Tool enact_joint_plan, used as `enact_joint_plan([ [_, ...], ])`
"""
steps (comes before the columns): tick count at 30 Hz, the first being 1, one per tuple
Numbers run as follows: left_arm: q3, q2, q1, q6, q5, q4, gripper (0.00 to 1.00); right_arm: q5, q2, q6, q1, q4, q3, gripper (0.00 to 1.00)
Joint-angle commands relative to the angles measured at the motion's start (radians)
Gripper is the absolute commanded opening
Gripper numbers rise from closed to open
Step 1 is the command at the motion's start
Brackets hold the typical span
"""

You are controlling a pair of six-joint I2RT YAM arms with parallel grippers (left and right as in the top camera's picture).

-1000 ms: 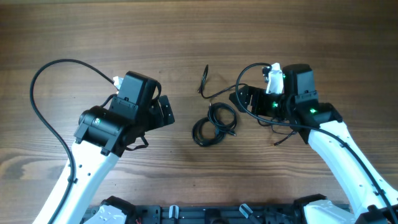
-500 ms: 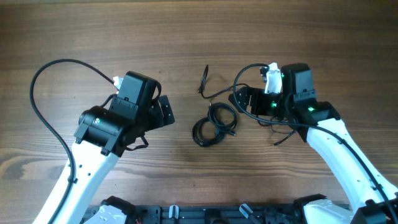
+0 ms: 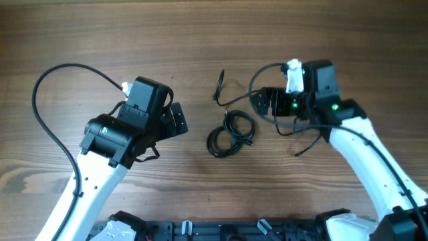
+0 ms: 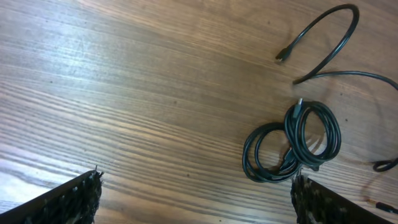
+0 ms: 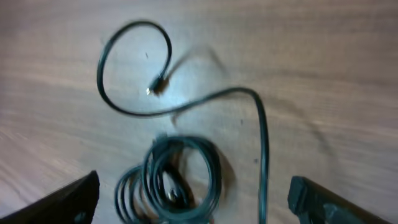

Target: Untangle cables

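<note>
1. Cables point(image 3: 231, 132) lie coiled mid-table between the arms; a strand point(image 4: 348, 73) trails toward the far edge.
2. Left gripper point(image 3: 177, 119) and right gripper point(image 3: 263, 104) both gape wide, empty.
3. The right looks nearer the strand.

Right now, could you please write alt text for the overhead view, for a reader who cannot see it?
A small coiled bundle of thin black cables lies mid-table on the brown wood-grain tabletop, with a loose black strand curving just beyond it. The robot's black left gripper and right gripper flank the bundle, both open.
</note>
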Motion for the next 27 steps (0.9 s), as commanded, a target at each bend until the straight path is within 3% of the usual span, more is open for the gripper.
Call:
enact_joint_plan([
  [1, 0.002, 0.000, 0.005, 0.008, -0.016, 0.000, 1.00, 0.065, 0.118, -0.132, -0.006, -0.089, 0.176, 1.00],
  [6, 0.002, 0.000, 0.005, 0.008, -0.016, 0.000, 1.00, 0.174, 0.301, -0.129, -0.006, -0.137, 0.195, 0.99],
  [7, 0.002, 0.000, 0.005, 0.008, -0.016, 0.000, 1.00, 0.171, 0.336, -0.129, -0.006, -0.135, 0.195, 0.89],
  [10, 0.002, 0.000, 0.005, 0.008, -0.016, 0.000, 1.00, 0.166, 0.393, -0.129, -0.006, -0.130, 0.195, 0.76],
  [12, 0.002, 0.000, 0.005, 0.008, -0.016, 0.000, 1.00, 0.155, 0.404, -0.129, -0.006, -0.119, 0.195, 0.56],
  [17, 0.002, 0.000, 0.005, 0.008, -0.016, 0.000, 1.00, 0.109, 0.404, -0.124, -0.006, -0.078, 0.195, 0.26],
  [19, 0.002, 0.000, 0.005, 0.008, -0.016, 0.000, 1.00, 0.107, 0.404, -0.113, -0.006, -0.067, 0.195, 0.06],
  [27, 0.002, 0.000, 0.005, 0.008, -0.016, 0.000, 1.00, 0.107, 0.404, 0.108, -0.006, -0.042, 0.195, 0.04],
])
